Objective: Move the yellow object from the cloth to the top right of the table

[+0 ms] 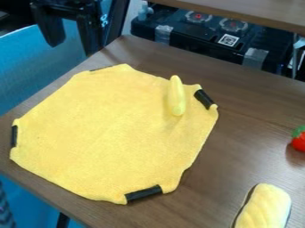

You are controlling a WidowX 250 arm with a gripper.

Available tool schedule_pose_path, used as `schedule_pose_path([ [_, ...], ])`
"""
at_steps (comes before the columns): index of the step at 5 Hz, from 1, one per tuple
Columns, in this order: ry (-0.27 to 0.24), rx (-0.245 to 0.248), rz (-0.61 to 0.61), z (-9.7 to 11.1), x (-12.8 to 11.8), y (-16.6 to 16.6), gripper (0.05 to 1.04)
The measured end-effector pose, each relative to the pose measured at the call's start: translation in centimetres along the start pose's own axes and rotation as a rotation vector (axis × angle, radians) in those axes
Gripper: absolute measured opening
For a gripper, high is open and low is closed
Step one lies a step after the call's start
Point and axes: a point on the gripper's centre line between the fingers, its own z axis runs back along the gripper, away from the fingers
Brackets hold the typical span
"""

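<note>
My black gripper (72,46) hangs at the upper left, beyond the table's far-left edge, its two fingers apart with nothing between them. Well to its right and lower in the view, a slim, elongated yellow object (177,95) rests on the upper right part of the yellow cloth (107,133). The cloth lies spread over the left and middle of the brown table (250,111), with black strips at several corners. Gripper and yellow object are clearly apart.
A red object with a green top (299,141) sits at the right edge of the view. A pale yellow, bread-like piece (265,208) lies at the lower right. Behind the table stands a dark case (196,33), below a wooden shelf edge (250,11).
</note>
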Motion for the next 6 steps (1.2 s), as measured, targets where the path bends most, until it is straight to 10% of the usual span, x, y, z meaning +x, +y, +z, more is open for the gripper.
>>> schedule_pose_path([
  [3,0.018,0.016,0.100,-4.5,1.5,-1.2,1.000],
  [6,-0.075,-0.107,0.477,-10.0,9.1,-4.3,1.000],
])
